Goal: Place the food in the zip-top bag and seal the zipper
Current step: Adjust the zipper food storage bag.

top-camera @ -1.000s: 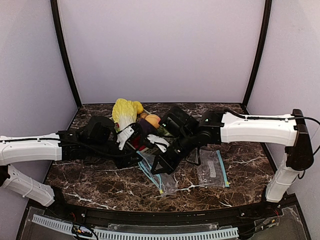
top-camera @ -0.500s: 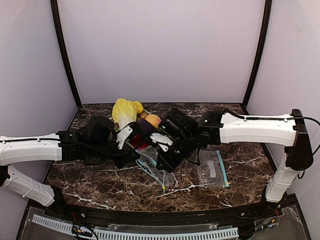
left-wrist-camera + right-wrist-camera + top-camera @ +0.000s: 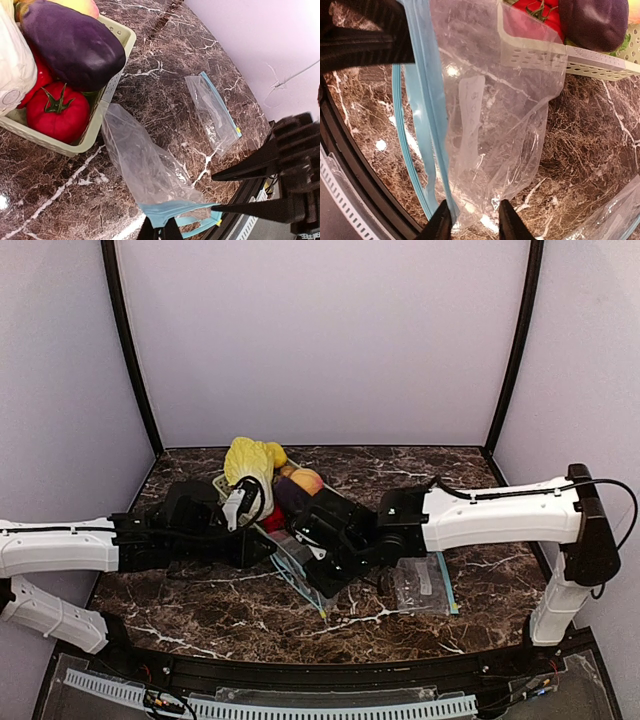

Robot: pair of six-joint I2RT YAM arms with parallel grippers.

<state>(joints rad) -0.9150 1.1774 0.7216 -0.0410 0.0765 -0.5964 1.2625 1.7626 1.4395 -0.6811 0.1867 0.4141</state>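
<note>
The clear zip-top bag with a blue zipper is held up above the marble beside the basket, its mouth toward the near edge. My left gripper is shut on the blue zipper strip. My right gripper is open, its fingers straddling the bag's edge by the zipper. The purple eggplant and the orange-yellow peach lie in the basket. The small green fruit is not in clear view. In the top view both grippers, left and right, meet at the bag.
The pale green basket also holds the yellow-white cabbage and a red pepper. A second empty zip-top bag lies to the right, under the right arm. The table's black front rim is close in front of the bag.
My right gripper has moved down onto the bag's edge. My left arm has stayed almost in place, holding the zipper edge.
</note>
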